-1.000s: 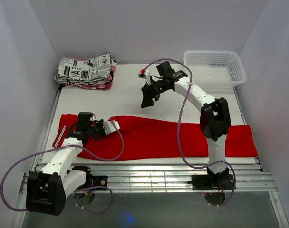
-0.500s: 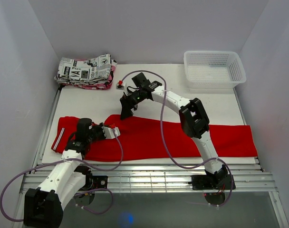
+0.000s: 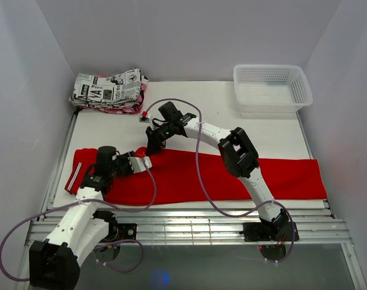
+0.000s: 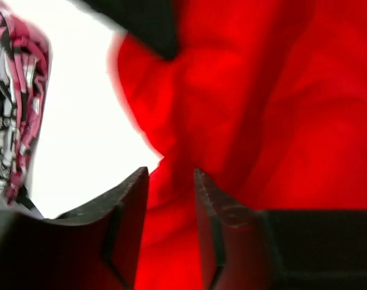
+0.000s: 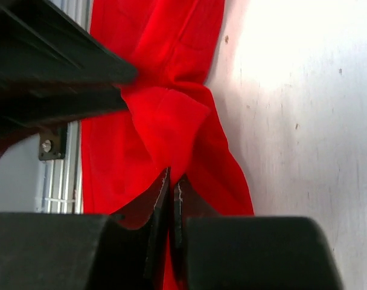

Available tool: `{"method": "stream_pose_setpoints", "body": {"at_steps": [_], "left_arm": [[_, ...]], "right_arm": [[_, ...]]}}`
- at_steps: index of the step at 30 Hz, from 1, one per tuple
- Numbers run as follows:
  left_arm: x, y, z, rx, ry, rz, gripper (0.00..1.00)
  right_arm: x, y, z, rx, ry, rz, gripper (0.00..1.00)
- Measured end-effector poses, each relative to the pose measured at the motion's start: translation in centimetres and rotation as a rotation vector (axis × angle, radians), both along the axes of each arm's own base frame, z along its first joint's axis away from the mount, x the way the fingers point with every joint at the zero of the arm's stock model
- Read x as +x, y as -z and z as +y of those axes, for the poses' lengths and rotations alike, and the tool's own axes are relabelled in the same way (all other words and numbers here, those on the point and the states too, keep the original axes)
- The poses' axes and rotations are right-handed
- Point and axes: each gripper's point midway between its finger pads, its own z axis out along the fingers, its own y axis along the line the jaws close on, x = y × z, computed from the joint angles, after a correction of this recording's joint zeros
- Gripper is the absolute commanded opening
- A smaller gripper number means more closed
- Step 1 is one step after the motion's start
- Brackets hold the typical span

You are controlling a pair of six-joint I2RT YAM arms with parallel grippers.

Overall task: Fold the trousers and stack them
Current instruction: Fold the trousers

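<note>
**Q:** Status, right gripper point(image 5: 172, 181)?
**A:** Closed, pinching a raised fold of the trousers point(image 3: 232, 175) at its tips.
**Q:** And the left gripper point(image 4: 171, 181)?
**A:** Jaws apart, holding nothing. The trousers lie on the desk point(image 3: 195, 115) directly beneath it.

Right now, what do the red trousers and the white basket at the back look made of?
The trousers: soft woven cloth with a matte finish, possibly cotton-like. They crease and bunch into loose folds. The basket: rigid white plastic by the look, perhaps slightly glossy. Its walls are a perforated mesh under a moulded rim.
</note>
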Motion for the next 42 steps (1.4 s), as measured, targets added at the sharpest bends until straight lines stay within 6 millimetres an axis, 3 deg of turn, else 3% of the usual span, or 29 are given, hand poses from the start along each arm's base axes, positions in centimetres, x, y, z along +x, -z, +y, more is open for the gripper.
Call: {"method": "stream_pose_setpoints", "body": {"at_steps": [2,4,7,10,12,17,21,28,32,36,42], "left_arm": [[0.2,-1.8,0.1,-0.05,-0.05,0.037,0.55],[0.9,-5.0,0.1,-0.131,-0.109,0.046,0.59],[1.6,-9.9,0.0,-0.275,-0.195,0.065,0.59],[1.7,-12.5,-0.9,-0.415,-0.237,0.153,0.58],[1.4,-12.1,-1.8,-0.488,-0.246,0.272,0.57],[0.9,-8.3,-3.9,-0.631,-0.275,0.66,0.56],[2.2,-5.9,-3.6,-0.755,-0.359,0.875,0.57],[5.1,-5.4,-2.6,-0.898,-0.396,0.973,0.6],[5.8,-5.1,-3.2,-0.941,-0.36,1.015,0.69],[6.1,-3.4,-3.7,-0.979,-0.352,1.102,0.81],[5.9,-0.7,-4.2,-1.005,-0.375,1.216,0.84]], "right_arm": [[-0.1,0.6,-0.5,-0.007,0.007,-0.026,0.08],[-0.4,1.4,-1.2,-0.018,0.015,-0.051,0.08],[-0.8,1.9,-2.3,-0.021,0.036,-0.094,0.08],[-0.7,1.4,-2.8,0.012,0.063,-0.157,0.08],[-0.4,0.7,-2.8,0.044,0.08,-0.203,0.08],[0.5,-1.0,-2.6,0.118,0.125,-0.31,0.08],[0.5,-1.5,-3.0,0.161,0.142,-0.373,0.08],[0.1,-1.7,-3.8,0.218,0.124,-0.47,0.08],[-0.3,-1.9,-3.8,0.237,0.102,-0.514,0.08],[-0.6,-2.0,-3.8,0.249,0.083,-0.549,0.08],[-0.7,-2.2,-3.7,0.265,0.062,-0.596,0.08]]}}
